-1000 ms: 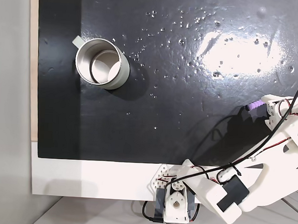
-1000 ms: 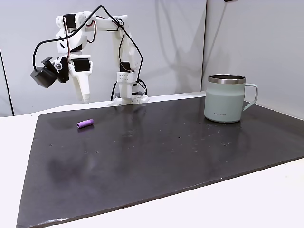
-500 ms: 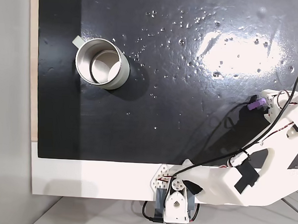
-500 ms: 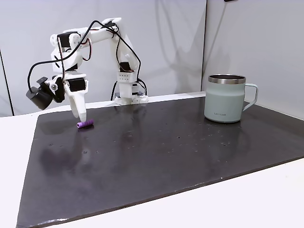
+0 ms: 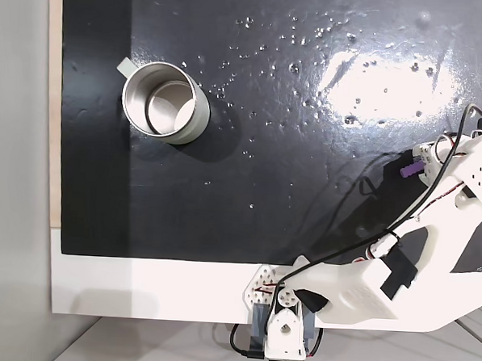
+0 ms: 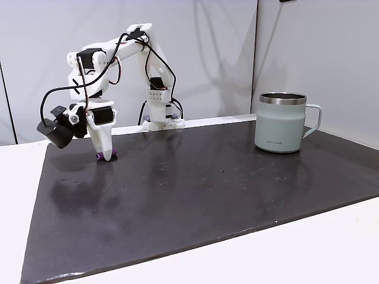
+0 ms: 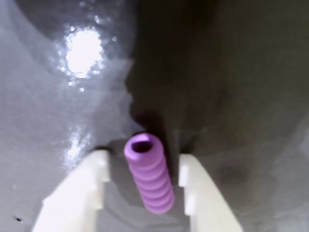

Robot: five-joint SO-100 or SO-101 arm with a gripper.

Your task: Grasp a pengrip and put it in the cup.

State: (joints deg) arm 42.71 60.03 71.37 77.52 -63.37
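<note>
The light-purple ribbed pengrip [image 7: 150, 181] lies on the black mat between my two white fingers [image 7: 99, 166], with a small gap on each side. My gripper [image 7: 143, 162] is open and down at the mat, straddling it. In both fixed views the pengrip [image 5: 408, 167] [image 6: 107, 155] peeks out at the gripper [image 5: 417, 164] [image 6: 105, 154] tip, near one end of the mat. The metal cup [image 5: 197, 117] [image 6: 281, 127] stands upright and empty far away at the mat's opposite end.
A wet-looking black mat [image 5: 267, 149] [image 6: 207, 189] covers the white table. The arm's base [image 5: 281, 332] [image 6: 160, 121] sits at the mat's long edge. A wrist camera [image 6: 54, 129] hangs beside the gripper. Walls rise behind the table.
The arm has come down from above the mat, and the open fingers now straddle the pengrip. The pengrip and the cup have stayed in place.
</note>
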